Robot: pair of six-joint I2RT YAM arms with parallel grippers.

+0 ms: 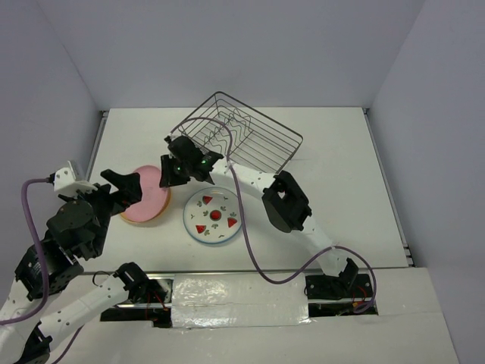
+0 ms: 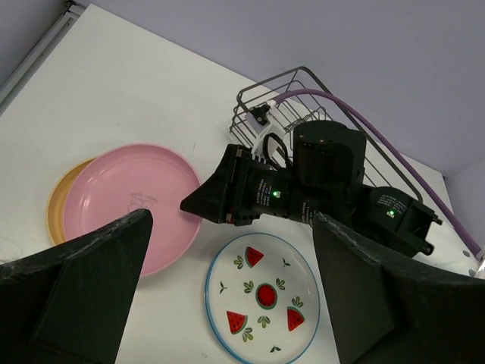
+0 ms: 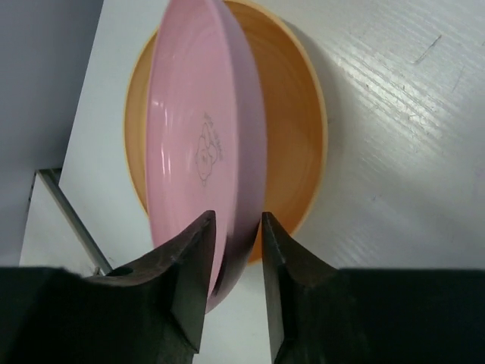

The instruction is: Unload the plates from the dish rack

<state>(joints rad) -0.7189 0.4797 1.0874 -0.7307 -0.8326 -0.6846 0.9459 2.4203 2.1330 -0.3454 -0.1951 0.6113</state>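
The pink plate [image 1: 148,203] lies on the tan-orange plate [image 1: 164,206] at the table's left. My right gripper [image 1: 165,179] reaches across to it, and in the right wrist view its jaws [image 3: 236,227] are opening around the near rim of the pink plate [image 3: 204,114] over the tan-orange plate [image 3: 292,129]. One white plate with red fruit prints [image 1: 214,216] lies flat on the table beside them. The wire dish rack [image 1: 250,140] stands tilted at the back with no plate showing in it. My left gripper [image 1: 125,186] hovers open and empty above the plates [image 2: 235,299].
The right arm [image 1: 284,201] stretches diagonally over the table's middle, trailing a purple cable [image 1: 250,250]. The white table [image 1: 341,174] is walled at the back and both sides. A second fruit plate is not in view.
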